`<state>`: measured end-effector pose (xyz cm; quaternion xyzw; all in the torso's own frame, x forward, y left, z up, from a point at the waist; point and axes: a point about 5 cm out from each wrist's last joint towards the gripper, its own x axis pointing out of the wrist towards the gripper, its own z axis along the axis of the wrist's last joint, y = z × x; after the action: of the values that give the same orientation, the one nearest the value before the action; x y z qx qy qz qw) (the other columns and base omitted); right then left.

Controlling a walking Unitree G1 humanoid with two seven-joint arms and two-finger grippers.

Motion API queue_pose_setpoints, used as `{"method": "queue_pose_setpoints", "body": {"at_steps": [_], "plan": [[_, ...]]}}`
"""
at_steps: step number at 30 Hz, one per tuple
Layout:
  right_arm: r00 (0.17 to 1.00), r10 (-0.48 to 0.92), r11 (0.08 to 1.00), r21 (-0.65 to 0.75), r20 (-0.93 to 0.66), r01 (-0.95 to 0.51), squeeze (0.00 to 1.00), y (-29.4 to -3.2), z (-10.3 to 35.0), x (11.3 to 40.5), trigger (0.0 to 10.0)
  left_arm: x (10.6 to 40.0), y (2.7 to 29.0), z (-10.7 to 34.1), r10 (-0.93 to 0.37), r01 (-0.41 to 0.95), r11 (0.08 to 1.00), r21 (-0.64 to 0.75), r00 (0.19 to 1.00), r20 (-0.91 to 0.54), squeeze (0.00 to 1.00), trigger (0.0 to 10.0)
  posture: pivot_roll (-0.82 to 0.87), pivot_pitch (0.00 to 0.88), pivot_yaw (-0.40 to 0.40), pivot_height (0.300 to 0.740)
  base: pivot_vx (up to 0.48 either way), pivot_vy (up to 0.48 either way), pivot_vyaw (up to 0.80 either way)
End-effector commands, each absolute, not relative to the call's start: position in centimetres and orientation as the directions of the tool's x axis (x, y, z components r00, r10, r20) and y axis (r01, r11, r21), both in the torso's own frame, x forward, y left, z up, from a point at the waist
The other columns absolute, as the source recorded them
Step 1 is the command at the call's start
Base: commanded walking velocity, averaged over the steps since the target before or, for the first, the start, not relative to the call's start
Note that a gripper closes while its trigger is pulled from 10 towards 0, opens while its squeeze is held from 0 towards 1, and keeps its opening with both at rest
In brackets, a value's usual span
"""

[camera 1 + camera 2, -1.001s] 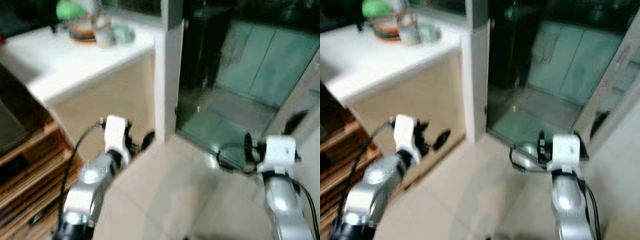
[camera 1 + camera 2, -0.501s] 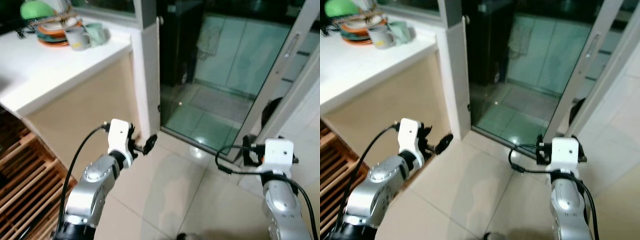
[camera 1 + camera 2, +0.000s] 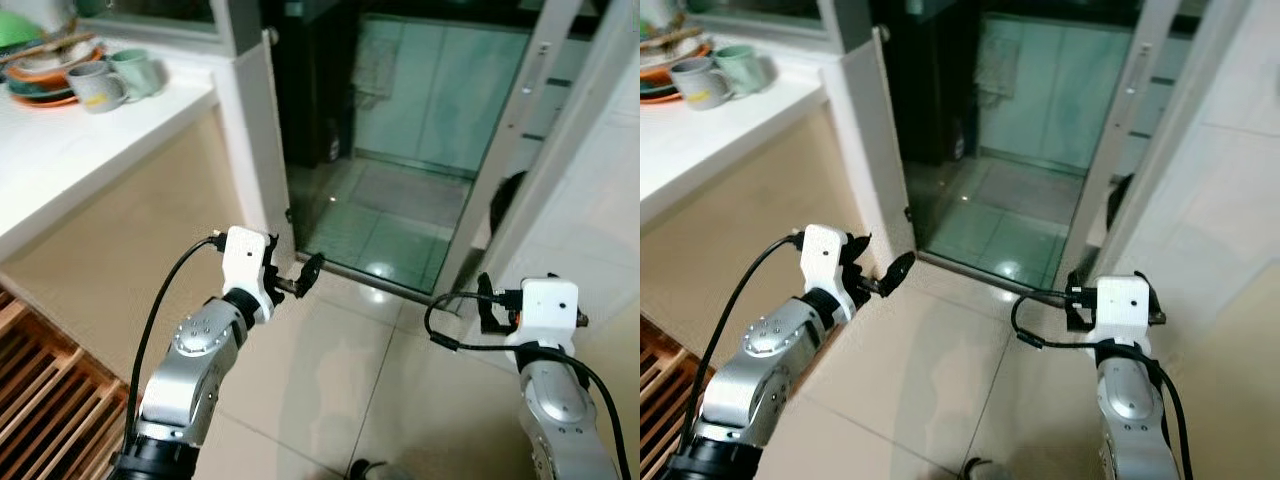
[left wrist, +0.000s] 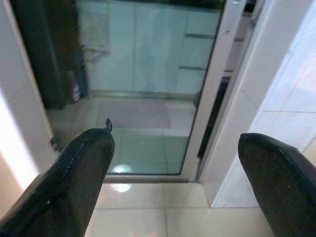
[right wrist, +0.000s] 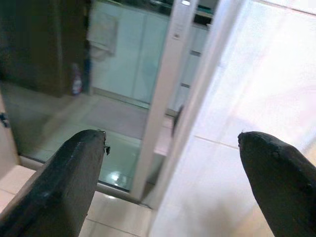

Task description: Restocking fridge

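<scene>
Since half a second ago the head camera has swung right, so that the white surface (image 3: 60, 150) with its stacked dishes (image 3: 40, 75) and two glazed mugs (image 3: 115, 80) is now seen at the far left edge, while the glass doorway (image 3: 400, 150) is brought toward the middle. Both silver arms are held forward and low over glossy cream floor tiles (image 3: 340, 370), each ending in a white boxy wrist block. The left pincer (image 4: 173, 148) is raised near the foot of the white pillar (image 3: 245, 130); its two rounded, matte black fingers (image 4: 74, 182) are spread wide with nothing between them. The right pincer (image 5: 168, 143) is pointed at the slim pale metal door frame (image 5: 165, 79), its fingers likewise parted and released. Behind the glass a dim room with pale green panels and a hanging cloth (image 4: 96, 32) can be made out, and a small bottle-like shape on the floor there, though this is too dim to be sure of. No fridge can be identified in the views; a dark tall body behind the pillar may be one.
</scene>
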<state>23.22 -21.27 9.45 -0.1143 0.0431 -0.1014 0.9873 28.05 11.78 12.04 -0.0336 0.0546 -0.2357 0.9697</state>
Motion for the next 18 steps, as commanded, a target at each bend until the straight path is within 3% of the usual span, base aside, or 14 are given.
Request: {"method": "queue_pose_setpoints", "body": {"at_steps": [1, 18], "plan": [[0.978, -0.205, 0.954, -0.235, -0.048, 0.188, 0.74, -21.12, 9.71, 23.48, 10.0, 28.38, 12.27, 12.21, -0.444, 0.437, 0.895, -0.091, 0.892, -0.085, 0.0, 10.0, -0.11, 0.0, 0.066, 0.74, 0.0, 0.0, -0.8], [0.979, -0.199, 0.954, -0.239, -0.05, 0.182, 0.75, -21.18, 9.56, 23.7, 10.0, 28.79, 12.18, 12.32, -0.439, 0.43, 0.897, -0.102, 0.894, -0.089, 0.0, 10.0, -0.11, 0.0, 0.072, 0.74, 0.0, 0.413, -0.8]]}}
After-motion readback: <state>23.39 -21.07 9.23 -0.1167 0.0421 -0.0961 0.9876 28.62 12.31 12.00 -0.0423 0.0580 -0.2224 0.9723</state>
